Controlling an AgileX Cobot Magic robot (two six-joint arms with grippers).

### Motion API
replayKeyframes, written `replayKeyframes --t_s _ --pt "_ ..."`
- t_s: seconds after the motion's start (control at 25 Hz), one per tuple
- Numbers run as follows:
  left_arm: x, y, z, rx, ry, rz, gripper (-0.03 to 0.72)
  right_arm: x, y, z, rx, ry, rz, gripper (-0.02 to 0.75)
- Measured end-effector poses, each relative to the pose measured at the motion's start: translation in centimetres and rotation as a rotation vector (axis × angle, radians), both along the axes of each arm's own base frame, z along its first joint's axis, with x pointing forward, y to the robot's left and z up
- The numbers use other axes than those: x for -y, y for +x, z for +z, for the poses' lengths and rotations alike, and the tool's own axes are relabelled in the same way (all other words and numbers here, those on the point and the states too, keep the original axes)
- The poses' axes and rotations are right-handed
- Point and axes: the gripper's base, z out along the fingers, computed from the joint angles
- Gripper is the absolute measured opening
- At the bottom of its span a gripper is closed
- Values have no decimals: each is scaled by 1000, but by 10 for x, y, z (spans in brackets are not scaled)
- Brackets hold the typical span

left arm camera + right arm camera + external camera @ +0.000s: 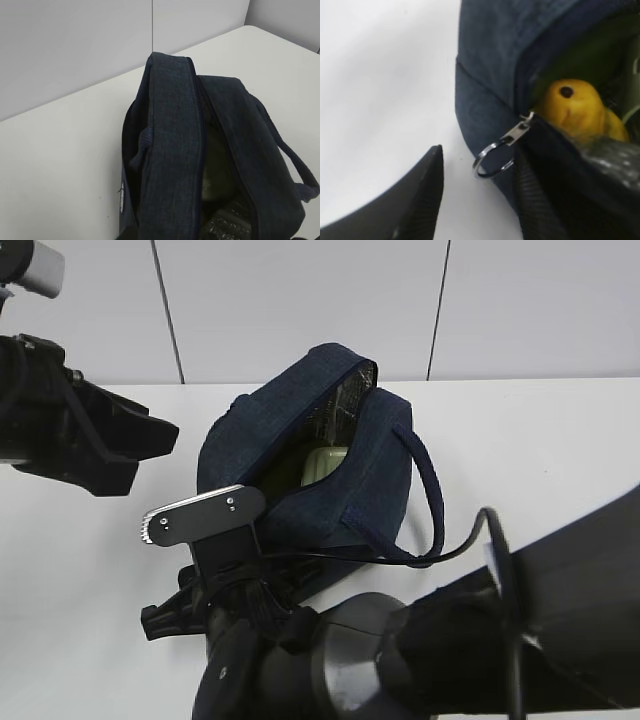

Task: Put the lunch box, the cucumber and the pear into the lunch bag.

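The navy lunch bag (365,455) stands mid-table with its top unzipped. Through the opening shows the pale green lunch box (322,462). The yellow pear (575,107) lies inside at the zipper end, with blurred green behind it. A dull green shape (215,165) also lies in the bag; I cannot tell whether it is the cucumber. My right gripper (480,200) is open at the bag's near end, the metal ring pull (492,160) hanging between its fingers, close to the right finger (535,200). My left gripper (140,445) hovers left of the bag, apart from it, holding nothing.
One loop handle (432,490) hangs off the bag's right side, the other (142,145) lies on its left. A black cable (450,550) runs from the right arm past the bag. White table (540,440) lies around, with a wall panel close behind.
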Motion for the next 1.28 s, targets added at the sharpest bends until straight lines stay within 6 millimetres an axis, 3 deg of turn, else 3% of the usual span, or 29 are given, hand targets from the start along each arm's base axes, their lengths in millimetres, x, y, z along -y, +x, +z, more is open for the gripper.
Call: replayKeyframes --t_s 0.24,1.04,1.12,1.28 --pt "0 0 0 0 0 0 242 -10 4 -11 -33 -18 -3 356" --pt "0 0 0 0 0 0 242 -1 7 -11 -25 -57 -115 355" --pt "0 0 0 0 0 0 242 -1 8 -10 -18 -61 -115 316" --pt "0 0 0 0 0 0 242 1 9 -8 6 -71 -138 56"
